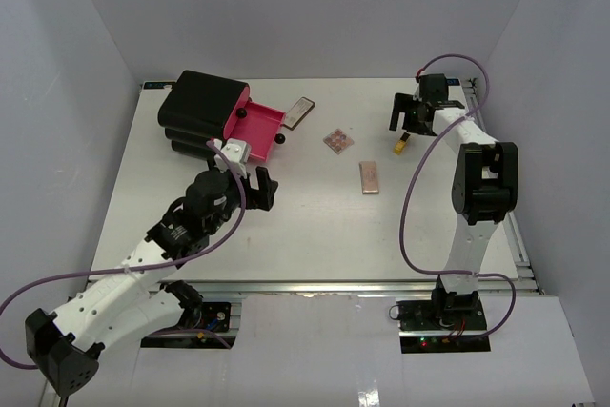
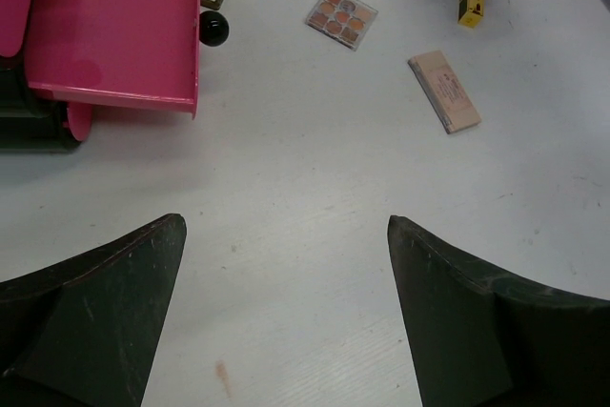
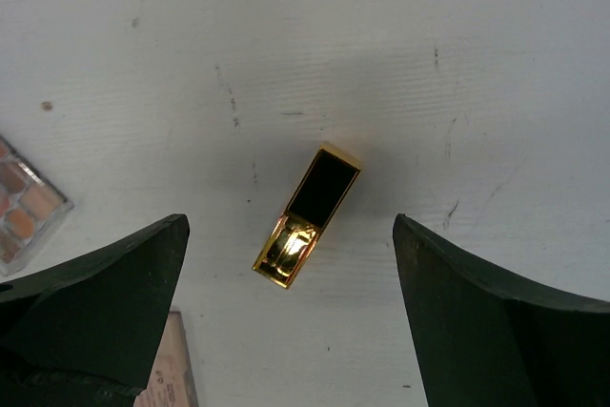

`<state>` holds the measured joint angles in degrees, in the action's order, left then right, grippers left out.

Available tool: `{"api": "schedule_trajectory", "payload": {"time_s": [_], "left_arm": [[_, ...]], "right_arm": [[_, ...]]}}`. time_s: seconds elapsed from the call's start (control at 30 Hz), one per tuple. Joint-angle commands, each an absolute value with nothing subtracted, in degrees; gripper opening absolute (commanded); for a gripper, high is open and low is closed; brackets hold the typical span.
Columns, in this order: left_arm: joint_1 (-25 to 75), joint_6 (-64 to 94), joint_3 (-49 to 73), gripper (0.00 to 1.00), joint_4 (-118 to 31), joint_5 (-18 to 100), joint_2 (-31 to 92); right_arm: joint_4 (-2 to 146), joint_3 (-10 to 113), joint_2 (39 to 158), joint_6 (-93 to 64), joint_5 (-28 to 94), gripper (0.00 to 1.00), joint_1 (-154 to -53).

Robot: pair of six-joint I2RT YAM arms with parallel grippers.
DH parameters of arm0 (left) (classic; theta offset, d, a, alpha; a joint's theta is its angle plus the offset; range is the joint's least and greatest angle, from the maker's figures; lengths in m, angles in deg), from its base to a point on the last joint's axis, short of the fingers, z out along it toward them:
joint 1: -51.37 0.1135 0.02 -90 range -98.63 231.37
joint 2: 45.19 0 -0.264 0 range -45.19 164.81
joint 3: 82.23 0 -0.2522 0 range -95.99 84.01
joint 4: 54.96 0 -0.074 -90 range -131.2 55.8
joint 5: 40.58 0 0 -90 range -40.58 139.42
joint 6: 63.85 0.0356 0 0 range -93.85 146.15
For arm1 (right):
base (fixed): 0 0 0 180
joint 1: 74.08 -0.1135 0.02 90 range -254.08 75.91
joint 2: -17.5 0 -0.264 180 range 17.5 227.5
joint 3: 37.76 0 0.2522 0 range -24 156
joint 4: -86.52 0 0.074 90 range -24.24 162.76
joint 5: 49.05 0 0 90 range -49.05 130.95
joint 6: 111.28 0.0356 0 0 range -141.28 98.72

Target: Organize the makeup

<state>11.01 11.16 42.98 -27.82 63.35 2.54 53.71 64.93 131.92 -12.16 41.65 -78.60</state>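
A tiny yellow-black tube (image 3: 322, 193) lies on the white table, below and between the fingers of my open right gripper (image 3: 290, 219), which hovers over it without touching it. From above, the tube (image 1: 403, 146) is at the back right under that gripper (image 1: 408, 127). A square palette (image 1: 337, 140) and a pink rectangular palette (image 1: 369, 178) lie mid-table. A grey flat compact (image 1: 299, 112) rests beside the open pink drawer (image 1: 255, 126). My left gripper (image 2: 286, 226) stands open and empty over bare table, just in front of the drawer (image 2: 114, 35).
The big black box (image 1: 200, 111) stands at the back left with its pink drawer pulled out towards the right, black knob (image 2: 214, 29) at the drawer's front. Grey walls enclose the table on three sides.
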Motion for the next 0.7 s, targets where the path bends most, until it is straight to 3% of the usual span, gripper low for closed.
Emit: {"api": "schedule_trajectory", "payload": {"time_s": [0.0, 0.1, 0.2, 0.33, 0.4, 0.5, 0.67], "left_arm": [[11.1, 10.5, 43.4, 0.98, -28.5, 65.2, -0.6], [11.1, 10.4, 43.4, 0.98, -28.5, 65.1, -1.2], [11.1, 10.4, 43.3, 0.98, -28.4, 64.9, -1.3], [11.1, 10.2, 43.4, 0.98, -28.4, 64.9, -1.9], [11.1, 10.1, 43.7, 0.98, -28.4, 65.0, -2.4], [11.1, 10.1, 43.7, 0.98, -28.4, 65.2, -2.5], [11.1, 9.8, 43.8, 0.98, -28.4, 65.1, -3.2]], "right_arm": [[51.1, 68.0, 135.6, -7.8, 48.7, 0.96, -79.8], [51.2, 67.6, 137.1, -7.3, 48.3, 0.96, -80.0], [51.3, 67.3, 137.9, -6.9, 48.4, 0.87, -80.1], [52.2, 65.8, 137.9, -6.8, 48.3, 0.66, -80.1], [52.7, 65.0, 137.5, -6.8, 47.8, 0.48, -80.1], [53.2, 64.4, 137.2, -6.8, 47.4, 0.36, -80.1], [53.3, 63.9, 137.5, -6.8, 47.2, 0.36, -80.0]]}}
